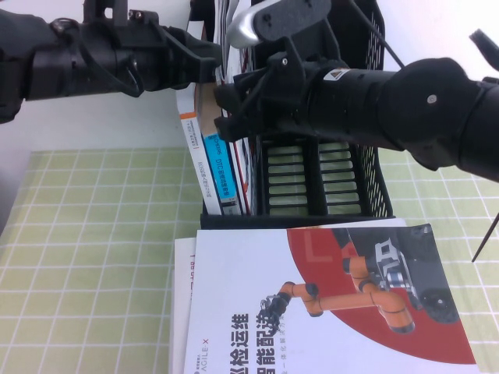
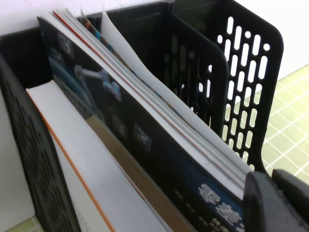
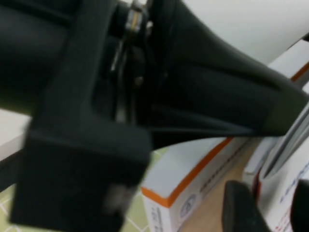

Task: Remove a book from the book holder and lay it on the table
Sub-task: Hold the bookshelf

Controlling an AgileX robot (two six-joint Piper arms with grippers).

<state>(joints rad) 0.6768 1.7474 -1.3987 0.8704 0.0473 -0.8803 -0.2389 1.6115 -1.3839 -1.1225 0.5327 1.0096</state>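
The black book holder (image 1: 312, 156) is standing upright near the far edge of the table (image 1: 93, 234), roughly at its middle. Its left slot is holding several volumes packed together: a thick white book with an orange-marked spine (image 2: 91, 174), a dark-covered booklet (image 2: 120, 125) leaning against it, and thin white-paged brochures (image 2: 145, 87) fanning toward the first divider. I cannot tell which of these is the task's book. The two slots on the right are showing only their slotted back wall.

The left gripper (image 1: 209, 66) is reaching in from the left edge side at the top of the packed slot, right at the upper corners of the volumes; only one dark fingertip (image 2: 275, 203) is showing in its wrist view, beside the pages, and it is clenched. The right gripper (image 1: 226, 105) is coming across from the right, above the holder, its tip meeting the same group of spines just below the left gripper; its grip cannot be read.

In front of the holder, toward the near edge, a booklet showing an orange robot arm on red (image 1: 343, 304) is lying flat on the green checked cloth, overlapping another white sheet (image 1: 182, 312) beneath it.
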